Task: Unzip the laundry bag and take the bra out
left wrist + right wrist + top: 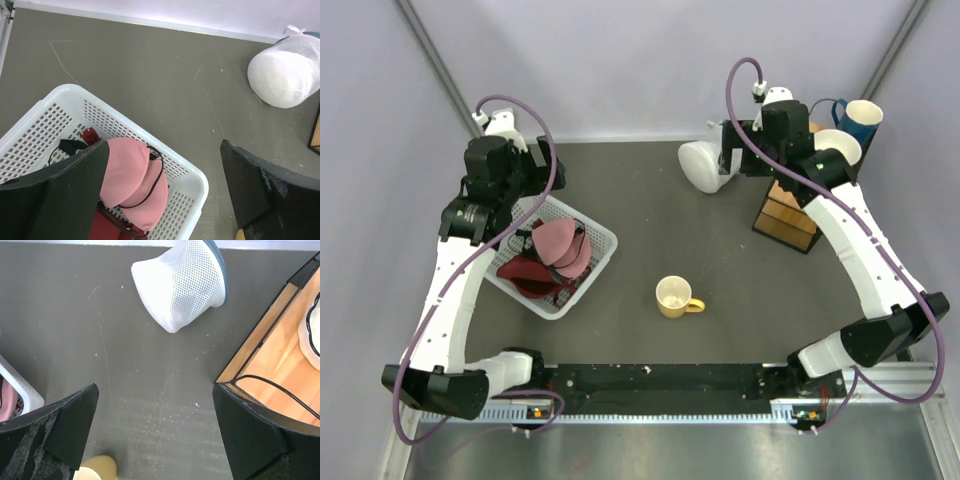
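Note:
The laundry bag (701,165), a white mesh pod, lies on its side at the back of the table; it also shows in the left wrist view (284,75) and the right wrist view (181,282), with a dark rim band. A pink bra (563,248) lies in the white lattice basket (605,240), over a dark red garment (523,272). My left gripper (164,150) is open and empty above the basket and the bra (131,177). My right gripper (155,390) is open and empty, high over bare table, apart from the bag.
A yellow mug (675,297) stands mid-table, its rim at the bottom of the right wrist view (92,471). A wooden shelf (788,215) at the back right carries a white bowl (837,148) and a blue cup (861,118). Walls close the back.

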Controlling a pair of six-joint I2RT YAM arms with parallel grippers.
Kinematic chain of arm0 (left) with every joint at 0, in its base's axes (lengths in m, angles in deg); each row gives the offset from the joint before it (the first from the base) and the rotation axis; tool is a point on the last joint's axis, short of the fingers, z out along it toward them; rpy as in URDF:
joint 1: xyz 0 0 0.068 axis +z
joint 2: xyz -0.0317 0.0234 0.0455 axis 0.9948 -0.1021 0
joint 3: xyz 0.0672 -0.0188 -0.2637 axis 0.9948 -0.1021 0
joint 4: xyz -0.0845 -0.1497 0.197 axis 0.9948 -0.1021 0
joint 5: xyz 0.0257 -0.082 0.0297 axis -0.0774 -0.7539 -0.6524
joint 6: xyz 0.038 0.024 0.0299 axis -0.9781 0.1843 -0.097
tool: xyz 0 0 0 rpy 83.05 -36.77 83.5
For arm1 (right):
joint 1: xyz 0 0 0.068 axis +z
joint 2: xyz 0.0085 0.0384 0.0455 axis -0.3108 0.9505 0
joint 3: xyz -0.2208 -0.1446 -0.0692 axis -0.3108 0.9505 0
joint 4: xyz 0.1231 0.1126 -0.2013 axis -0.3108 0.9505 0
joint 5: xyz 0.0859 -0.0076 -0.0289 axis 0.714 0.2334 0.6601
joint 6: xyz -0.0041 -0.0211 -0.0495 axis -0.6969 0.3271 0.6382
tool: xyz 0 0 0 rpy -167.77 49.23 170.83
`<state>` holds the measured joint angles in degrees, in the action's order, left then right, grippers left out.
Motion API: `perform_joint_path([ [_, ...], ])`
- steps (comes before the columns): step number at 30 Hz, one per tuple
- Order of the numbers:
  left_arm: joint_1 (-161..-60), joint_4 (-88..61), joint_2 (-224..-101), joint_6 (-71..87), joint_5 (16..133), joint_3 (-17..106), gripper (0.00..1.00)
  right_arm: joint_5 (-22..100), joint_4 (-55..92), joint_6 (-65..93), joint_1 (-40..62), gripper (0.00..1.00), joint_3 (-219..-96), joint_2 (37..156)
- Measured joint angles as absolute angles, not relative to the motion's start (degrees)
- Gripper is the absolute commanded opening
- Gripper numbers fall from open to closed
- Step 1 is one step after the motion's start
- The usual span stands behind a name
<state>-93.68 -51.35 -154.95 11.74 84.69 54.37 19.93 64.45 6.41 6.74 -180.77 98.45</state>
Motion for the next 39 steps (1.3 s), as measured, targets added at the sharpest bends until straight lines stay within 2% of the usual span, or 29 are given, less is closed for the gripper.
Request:
perform_joint_path([
  [13, -93.7, -56.8, -157.3, 11.8, 92.1, 56.9, 0.99, 22.2, 64.6, 9.3, 6.7, 0.99, -182.7, 100.8],
  [17, -94.2, -58.4, -159.8, 12.4, 92.0, 58.0, 0.99, 19.9, 64.4, 12.2, 6.6, 0.99, -191.3, 109.3],
  [26, -96.4, -60.3, -160.1, 12.6, 91.0, 58.0, 0.99, 20.1, 64.6, 15.5, 2.5, 0.99, -216.1, 137.4],
  [32, -96.4, -60.8, -160.1, 12.7, 91.1, 58.0, 0.99, 24.0, 65.6, 14.1, 1.1, 0.99, -217.6, 145.7],
  [39, -96.4, -60.9, -160.1, 12.8, 91.1, 57.8, 0.99, 37.0, 65.5, 11.1, 4.4, 0.99, -217.5, 148.2],
])
